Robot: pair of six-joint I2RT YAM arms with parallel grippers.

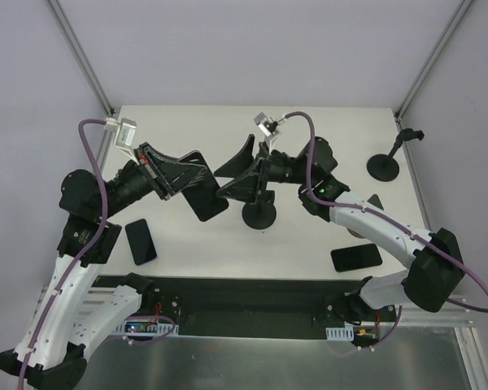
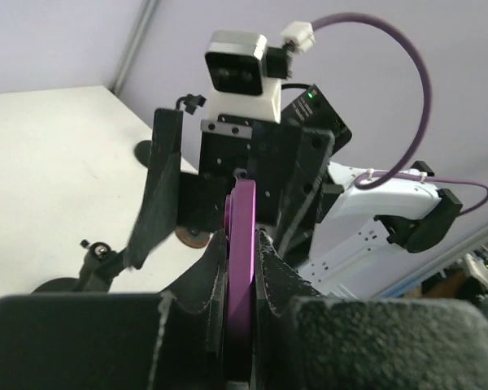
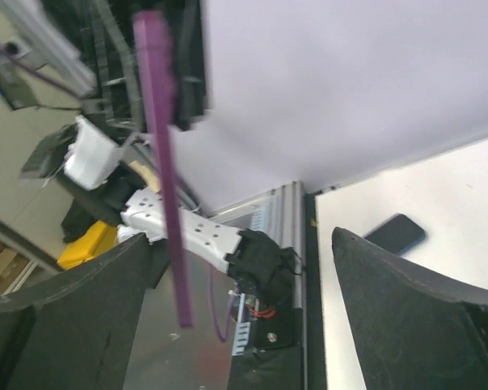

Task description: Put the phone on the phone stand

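My left gripper (image 1: 187, 175) is shut on a dark phone with a purple edge (image 1: 206, 195) and holds it off the table, tilted. In the left wrist view the purple edge (image 2: 242, 260) stands between my closed jaws. My right gripper (image 1: 233, 172) is open and empty, facing the held phone from the right. In the right wrist view the purple phone edge (image 3: 163, 162) hangs upper left, beyond my spread fingers (image 3: 411, 309). A black phone stand with a round base (image 1: 259, 214) stands on the table just below the right gripper.
A second black stand (image 1: 384, 166) stands at the back right. One black phone (image 1: 141, 241) lies front left, another (image 1: 356, 257) front right; one lying phone also shows in the right wrist view (image 3: 394, 233). The white table (image 1: 187, 244) ends at a black rail in front.
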